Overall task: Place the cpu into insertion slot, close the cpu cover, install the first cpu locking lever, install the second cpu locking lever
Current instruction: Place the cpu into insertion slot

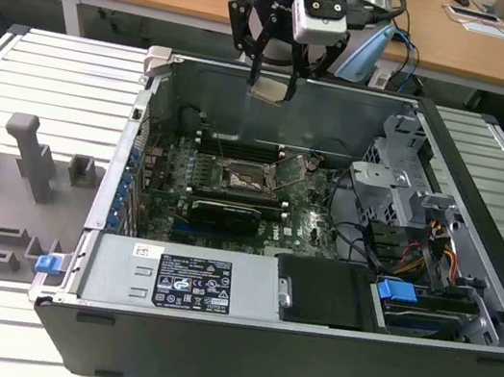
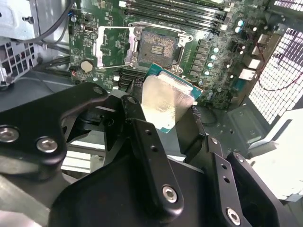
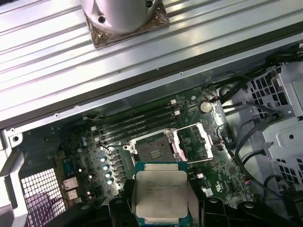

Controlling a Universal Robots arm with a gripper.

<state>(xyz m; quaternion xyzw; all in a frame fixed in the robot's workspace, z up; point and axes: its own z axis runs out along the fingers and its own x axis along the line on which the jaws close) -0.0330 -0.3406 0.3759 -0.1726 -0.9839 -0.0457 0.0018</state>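
Observation:
My gripper (image 1: 272,83) hangs above the board in the open computer case, shut on the cpu (image 1: 271,90), a flat pale silver square chip. In both wrist views the cpu (image 2: 165,101) (image 3: 161,194) sits between the black fingers (image 2: 142,125), edges pinched. Below it on the green board lies the insertion slot (image 1: 246,180) (image 2: 158,47) (image 3: 154,150), dark, uncovered, with nothing in it. The cpu cover (image 1: 292,169) (image 2: 113,46) (image 3: 194,142), a silver frame, is swung open beside the slot. The cpu is well above the slot, apart from it.
Long black memory slots (image 3: 137,120) run beside the socket. A drive cage with cables (image 1: 398,190) fills the case at the exterior view's right, a labelled power supply (image 1: 182,279) the near side. Grey fixture blocks (image 1: 28,154) stand on the slatted table at the exterior view's left.

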